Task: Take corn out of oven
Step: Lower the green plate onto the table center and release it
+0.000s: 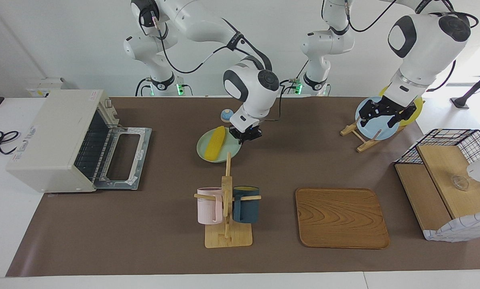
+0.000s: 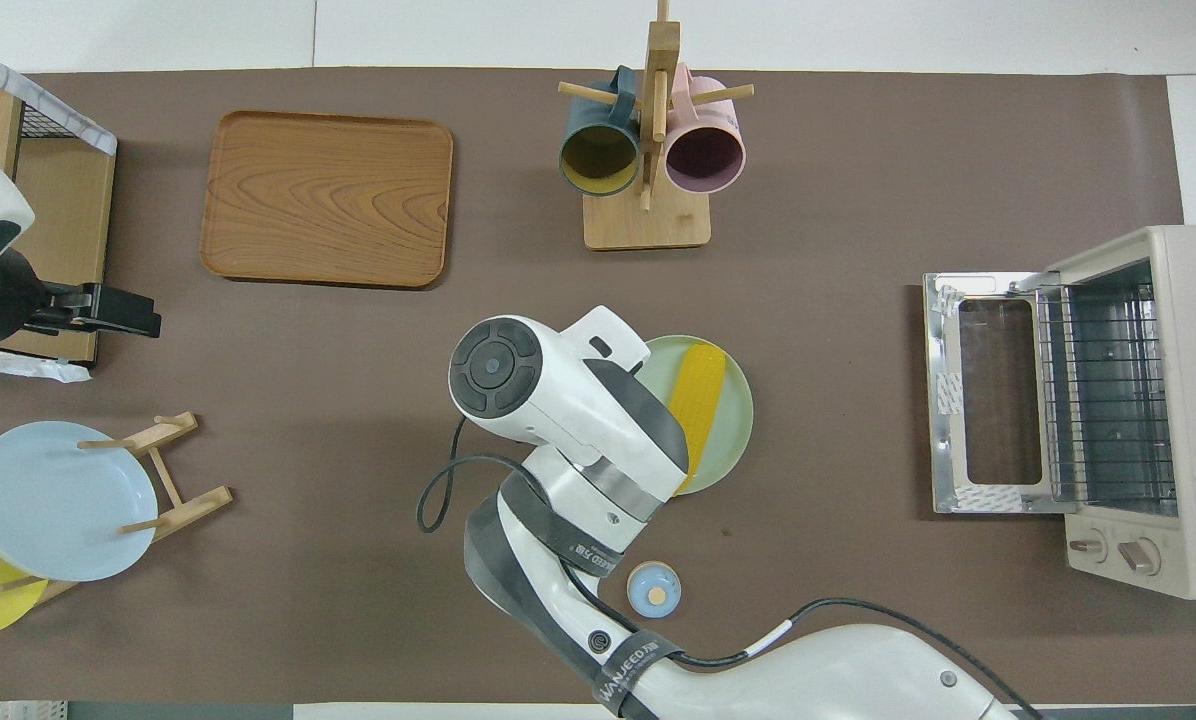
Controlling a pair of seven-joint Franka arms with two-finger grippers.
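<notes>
The yellow corn lies on a pale green plate, out of the oven. My right gripper is shut on that plate's rim. It holds the plate low over the middle of the table, close to the mug rack. In the overhead view the arm's wrist hides this gripper. The off-white oven stands at the right arm's end of the table with its door dropped open and its wire rack bare. My left gripper hangs open in the air at the left arm's end.
A wooden mug rack carries a pink and a dark blue mug. A wooden tray lies beside it. A plate stand holds a blue plate and a yellow plate. A wire-framed shelf stands nearby, and a small blue knob sits near the robots.
</notes>
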